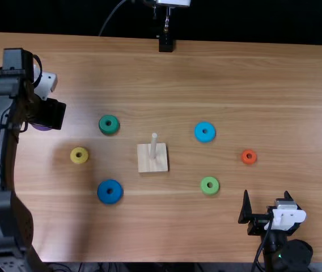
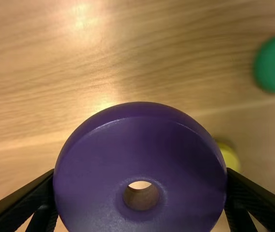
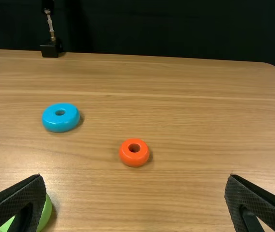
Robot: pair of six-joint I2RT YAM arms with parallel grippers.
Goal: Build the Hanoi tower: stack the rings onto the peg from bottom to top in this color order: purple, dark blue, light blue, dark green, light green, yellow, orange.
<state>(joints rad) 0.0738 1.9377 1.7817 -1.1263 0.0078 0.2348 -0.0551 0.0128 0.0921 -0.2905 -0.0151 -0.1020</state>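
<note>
Purple plastic-looking ring (image 2: 128, 140) is in the L gripper (image 2: 140, 170), fingers spread to the ring's full width, w/ a pad against each side of the rim; top view has it at the far L part of the table (image 1: 263, 73). R gripper (image 3: 135, 176) is wide apart, nothing btwn its fingers.

Base peg (image 1: 153, 145) is bare, so step in hand is prob. carrying purple over as the 1st ring; 0 of 7 stacked. Peg stands upright on a pale wooden square base (image 1: 152, 165).

Handling, best guess: ring's light, stiff, not fragile, but smooth & rounded, so it could slip or tilt if pads sit off-centre. Grip across the widest diameter is right; keep ring level, hole straight over peg, lower gently. Bare wood base is prob. light too & may skid if nudged.

Next up, dark blue ring (image 1: 102, 191), near-left of base; same hold, opp. sides of rim. Light blue ring (image 1: 198, 132) & light green ring (image 1: 210, 191) lie right of base, dark green ring (image 1: 108, 131) & yellow ring (image 1: 79, 161) left. Orange ring (image 1: 249, 162), farther right, is v. small: needs a narrower, more careful pinch, esp. last on top.
</note>
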